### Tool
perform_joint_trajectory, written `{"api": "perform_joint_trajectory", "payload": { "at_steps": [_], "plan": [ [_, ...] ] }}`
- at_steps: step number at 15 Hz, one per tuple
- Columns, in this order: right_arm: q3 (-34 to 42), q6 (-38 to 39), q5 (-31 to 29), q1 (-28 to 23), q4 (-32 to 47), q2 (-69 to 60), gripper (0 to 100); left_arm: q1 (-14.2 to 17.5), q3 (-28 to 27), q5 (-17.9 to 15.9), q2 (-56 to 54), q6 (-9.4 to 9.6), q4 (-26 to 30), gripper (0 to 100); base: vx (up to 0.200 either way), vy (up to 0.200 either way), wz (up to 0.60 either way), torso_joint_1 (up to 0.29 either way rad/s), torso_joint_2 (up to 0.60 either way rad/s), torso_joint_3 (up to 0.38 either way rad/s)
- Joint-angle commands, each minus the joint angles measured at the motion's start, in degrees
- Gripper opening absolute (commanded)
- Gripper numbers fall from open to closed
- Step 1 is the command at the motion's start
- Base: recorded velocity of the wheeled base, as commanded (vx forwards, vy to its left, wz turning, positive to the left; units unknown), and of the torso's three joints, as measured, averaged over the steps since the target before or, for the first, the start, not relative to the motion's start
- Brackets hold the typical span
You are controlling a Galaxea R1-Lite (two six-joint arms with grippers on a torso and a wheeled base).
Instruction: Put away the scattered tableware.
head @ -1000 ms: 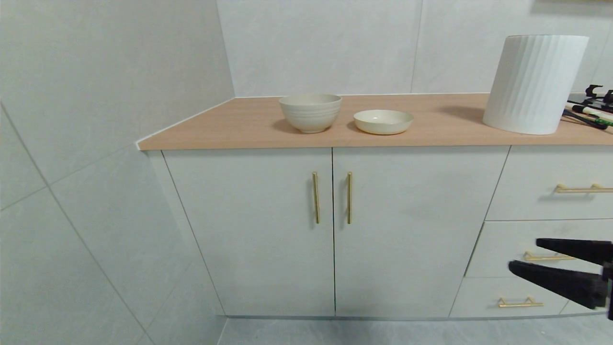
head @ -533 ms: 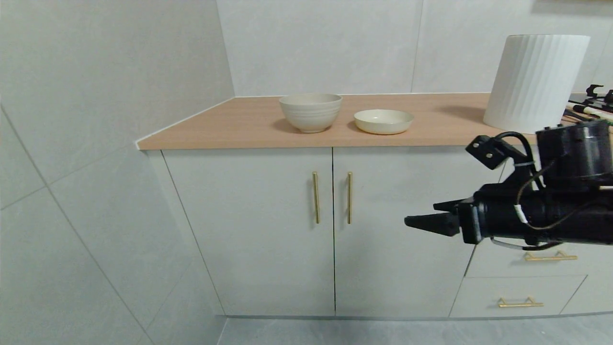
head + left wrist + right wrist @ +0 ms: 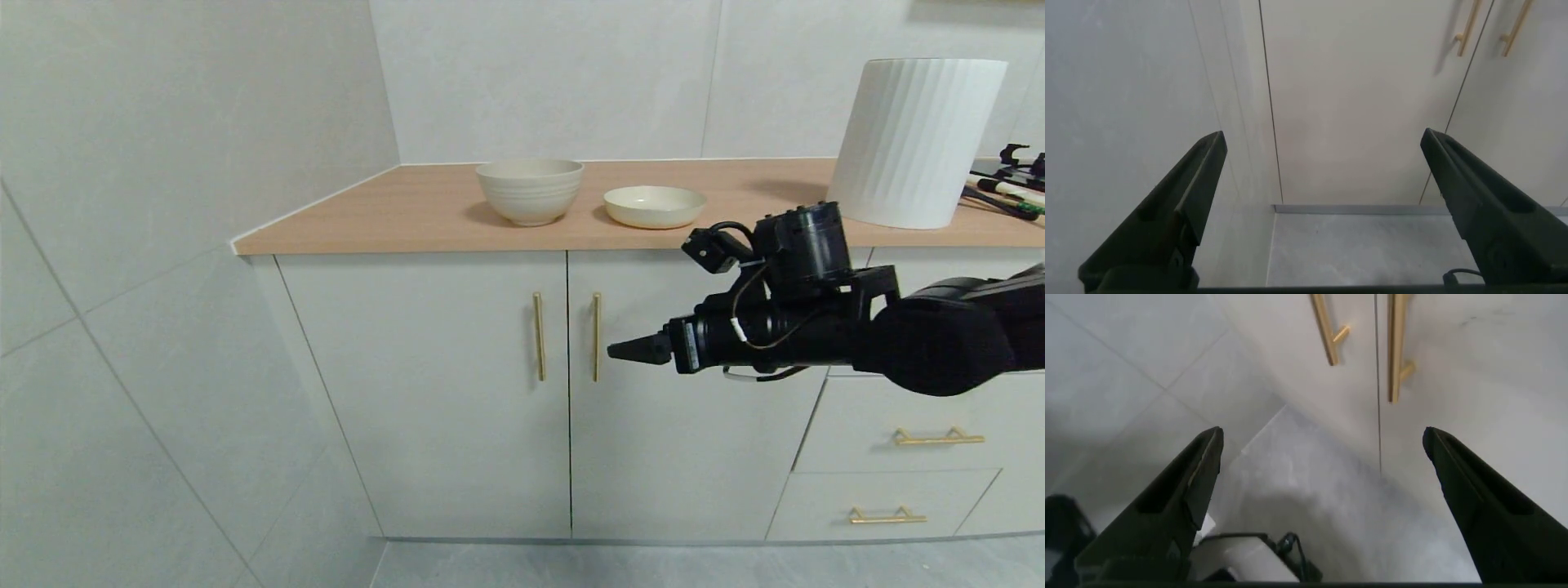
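The left tool [image 3: 1322, 139] hangs low before the left door [image 3: 433, 392], aimed at its foot and the floor [image 3: 1355, 249], fingers spread wide and empty. On the worktop [image 3: 392, 216] above, the bowl [image 3: 529, 192] stands upright near the front edge. The dish [image 3: 653, 207] lies just beside it to the right, not touching it. Neither is held.

Below them, two brass handles [image 3: 538, 336] run upright either side of the door seam. The right tool [image 3: 627, 351] is level with them, its tip just beside the right handle [image 3: 596, 336] and, as far as I can judge, not on it. Its wrist view shows the fingers well apart and empty. Farther right, a ribbed canister [image 3: 914, 143] stands on the worktop.

The step in hand looks like opening the right door [image 3: 694, 425] to make room for the tableware. Next, the right tool should straddle the right handle, pinch it, and pull outward along the door's arc.
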Motion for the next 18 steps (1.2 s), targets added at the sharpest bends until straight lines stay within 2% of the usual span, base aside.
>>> {"api": "perform_joint_trajectory", "payload": {
  "at_steps": [1,5,10,14,18],
  "plan": [
    [-2.8,0.7,0.0,1.2,-2.9,8.4,100,0.0,0.0,0.0,0.1,-0.02,0.0,100,0.000,0.000,0.00,0.000,0.00,0.000],
    [-2.4,8.5,-2.0,2.0,-17.4,14.4,100,0.0,0.0,0.0,0.1,-0.02,0.0,100,0.000,0.000,0.00,0.000,0.00,0.000],
    [-2.7,9.2,-3.4,2.0,-23.9,17.4,100,0.0,0.0,0.0,0.1,-0.02,0.0,100,0.000,0.000,0.00,0.000,0.00,0.000],
    [-3.5,10.8,-3.5,1.8,-25.2,18.1,100,0.0,0.0,0.0,0.1,-0.02,0.0,100,0.000,0.000,0.00,0.000,0.00,0.000],
    [-4.2,14.1,-3.5,1.8,-29.7,19.5,100,0.0,0.0,0.0,0.1,-0.02,0.0,100,0.000,0.000,0.00,0.000,0.00,0.000]
  ]
}}
